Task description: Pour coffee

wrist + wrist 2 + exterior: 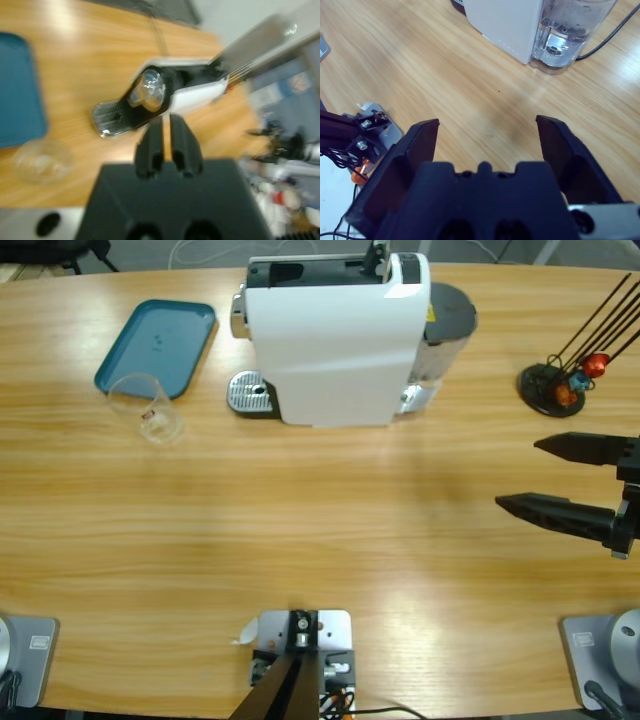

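Hovering, jaws spread, right tool (516,474) is far from glass (150,410).

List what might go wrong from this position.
The small clear drinking glass stands just off the teal tray's near corner, so a grab might tip it. The right gripper, jaws wide open, sits near the black capsule stand and could knock it. No coffee is visible yet.

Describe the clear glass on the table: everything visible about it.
The glass is a small clear tumbler with a small red mark on its wall, standing upright on the wooden table just off the near corner of the blue tray, to the side of the coffee machine. No liquid is discernible in it. No gripper touches it; the left wrist view shows it blurred.
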